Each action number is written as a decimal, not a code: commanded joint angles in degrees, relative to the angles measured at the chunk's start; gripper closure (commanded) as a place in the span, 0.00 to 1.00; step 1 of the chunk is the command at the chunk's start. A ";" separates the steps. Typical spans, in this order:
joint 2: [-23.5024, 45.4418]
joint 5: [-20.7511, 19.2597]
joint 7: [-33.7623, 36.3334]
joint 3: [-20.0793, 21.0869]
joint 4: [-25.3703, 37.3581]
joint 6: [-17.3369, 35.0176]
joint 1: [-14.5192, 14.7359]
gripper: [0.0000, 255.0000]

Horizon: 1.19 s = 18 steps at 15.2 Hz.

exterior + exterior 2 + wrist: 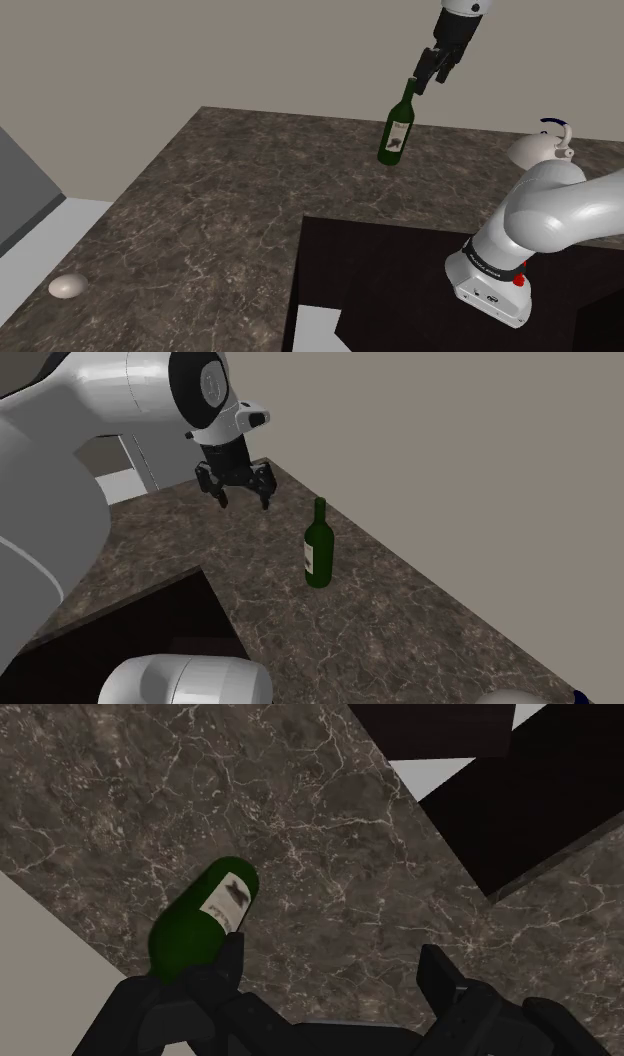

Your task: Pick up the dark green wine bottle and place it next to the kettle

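Observation:
The dark green wine bottle point(396, 132) with a white label stands upright on the dark marble counter point(220, 210), near its back edge. My gripper point(430, 76) hangs open above the bottle's top and a little to one side. In the second exterior view the gripper point(240, 492) is up and to the left of the bottle point(319, 548), apart from it. Looking down from the wrist, the bottle point(203, 922) lies outside the gap, beside one finger point(226, 960); nothing is between the fingers. The white kettle point(543, 150) with a dark handle stands at the shoulder view's right.
A small pale rounded object point(68, 287) lies near the counter's front left corner. The dark stand point(390, 280) fills the lower right, with my arm's base point(500, 280) on it. A plain beige wall point(250, 50) runs behind the counter. A light floor point(40, 230) shows at left.

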 commanded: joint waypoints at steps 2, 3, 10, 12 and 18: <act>0.81 -0.65 -1.04 -1.11 -0.11 1.32 -0.34 0.00; 1.69 -1.26 -2.06 -2.21 -0.14 2.64 -0.66 0.00; 9.58 -4.26 -9.20 -9.96 1.64 11.75 -2.39 0.00; 12.33 -4.59 -11.28 -12.18 2.80 14.22 -2.67 0.00; 17.33 -4.55 -14.69 -15.85 3.91 19.43 -2.95 0.00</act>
